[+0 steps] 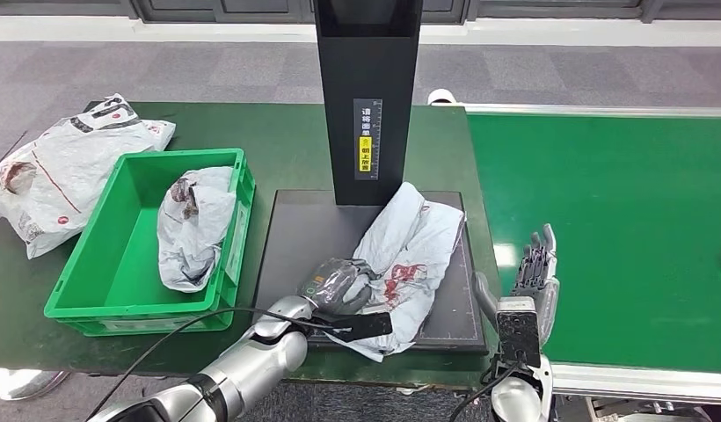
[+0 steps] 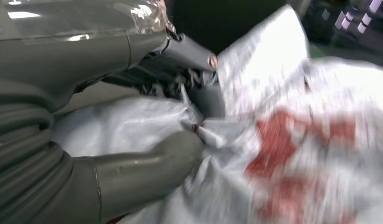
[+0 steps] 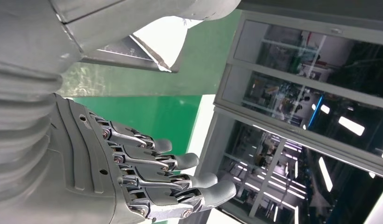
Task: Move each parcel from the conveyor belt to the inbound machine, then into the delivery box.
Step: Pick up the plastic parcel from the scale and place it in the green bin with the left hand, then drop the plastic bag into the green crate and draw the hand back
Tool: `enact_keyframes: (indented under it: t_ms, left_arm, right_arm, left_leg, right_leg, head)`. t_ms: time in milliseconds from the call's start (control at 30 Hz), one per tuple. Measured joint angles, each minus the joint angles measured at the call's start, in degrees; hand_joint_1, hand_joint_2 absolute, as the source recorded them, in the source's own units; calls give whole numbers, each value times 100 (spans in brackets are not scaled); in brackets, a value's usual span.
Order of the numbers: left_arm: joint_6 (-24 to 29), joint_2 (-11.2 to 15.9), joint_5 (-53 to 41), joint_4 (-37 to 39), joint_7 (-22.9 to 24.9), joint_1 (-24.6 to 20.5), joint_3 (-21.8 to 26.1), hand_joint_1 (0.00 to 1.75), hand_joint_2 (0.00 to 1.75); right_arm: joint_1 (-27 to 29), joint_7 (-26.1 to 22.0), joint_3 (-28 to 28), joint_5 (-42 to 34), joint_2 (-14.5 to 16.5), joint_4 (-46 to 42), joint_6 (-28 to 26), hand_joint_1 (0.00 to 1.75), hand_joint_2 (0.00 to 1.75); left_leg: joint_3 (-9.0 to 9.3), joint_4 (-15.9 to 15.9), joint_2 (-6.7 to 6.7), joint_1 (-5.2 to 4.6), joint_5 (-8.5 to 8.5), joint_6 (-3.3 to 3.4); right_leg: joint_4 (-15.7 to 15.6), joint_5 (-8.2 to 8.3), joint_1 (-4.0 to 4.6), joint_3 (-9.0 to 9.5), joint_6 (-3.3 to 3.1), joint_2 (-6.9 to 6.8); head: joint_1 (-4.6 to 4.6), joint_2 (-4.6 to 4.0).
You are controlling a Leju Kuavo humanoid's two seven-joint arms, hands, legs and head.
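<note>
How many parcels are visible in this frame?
3: one on the table left of the green bin at, one inside the bin, one on the black platform, gripped by the left hand, at.

You can see a label on the front of the black column: white and yellow Chinese characters, too small to read. Red print on the parcels is illegible.
</note>
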Motion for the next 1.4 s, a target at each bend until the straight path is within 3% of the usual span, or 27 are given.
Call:
enact_keyframes:
  t_ms: [200, 367, 600, 700, 800, 1000, 1133, 1267, 1400]
  left_arm:
    - [1001, 203, 362, -810, 101, -62, 741, 175, 175]
    - [1207, 408, 155, -1715, 284, -101, 1299, 175, 175]
    - [1978, 673, -545, -2600, 363, -119, 1877, 175, 175]
    - [2131, 682, -1240, -3205, -169, -97, 2662, 175, 175]
    - [2145, 721, -1291, -3620, -627, -190, 3602, 175, 175]
    - [2149, 869, -1685, -4053, -781, -228, 4891, 175, 175]
    - [2112, 1346, -1540, -3892, -77, -148, 5423, 175, 175]
    - [1701, 2103, -1429, -3221, 918, 45, 5363, 175, 175]
    - [1173, 2574, -1364, -2745, 1173, 264, 5213, 175, 175]
  right_arm:
    - [61, 63, -55, 32, 72, -55, -8, 0, 175]
    - [67, 59, -66, 26, 86, -56, -59, 0, 175]
    - [94, 32, -77, -28, 88, -56, -108, 0, 175]
    - [94, -11, -77, -103, 86, -55, -163, 0, 175]
    - [107, -62, -77, -173, 86, -54, -248, 0, 175]
    - [185, -110, -94, -229, 86, -54, -320, 0, 175]
    - [244, -132, -161, -284, 71, -86, -409, 0, 175]
    - [394, -69, -253, -280, 33, -261, -401, 0, 175]
    - [506, -55, -287, -238, 21, -394, -369, 0, 175]
  left_leg:
    - [-12, 0, 1, 0, 14, -17]
    - [-18, 0, 1, 1, 14, -17]
    - [-31, 0, 6, 4, 15, -18]
    - [-36, 0, 11, 10, 16, -19]
    - [-29, 0, 36, 11, 12, -23]
    - [-36, -1, 25, 17, 13, -33]
    - [-27, -2, 54, 18, 3, -50]
    - [-26, -2, 56, 22, 4, -54]
    - [-33, -2, 54, 29, 4, -63]
  right_leg:
    - [12, 9, 6, -21, -14, 7]
    - [14, 7, 7, -27, -15, 7]
    - [16, 8, 6, -40, -15, 12]
    - [18, 8, 7, -45, -15, 16]
    - [19, 10, 7, -52, -18, 39]
    - [23, 7, 22, -51, -28, 30]
    - [25, 5, 25, -60, -34, 61]
    - [27, -4, 36, -64, -48, 62]
    - [28, -4, 40, -67, -51, 61]
  head:
    - [0, 0]
    - [0, 0]
    - [0, 0]
    - [0, 0]
    - [0, 0]
    - [0, 0]
    - [-2, 0]
    - [-2, 0]
    - [0, 0]
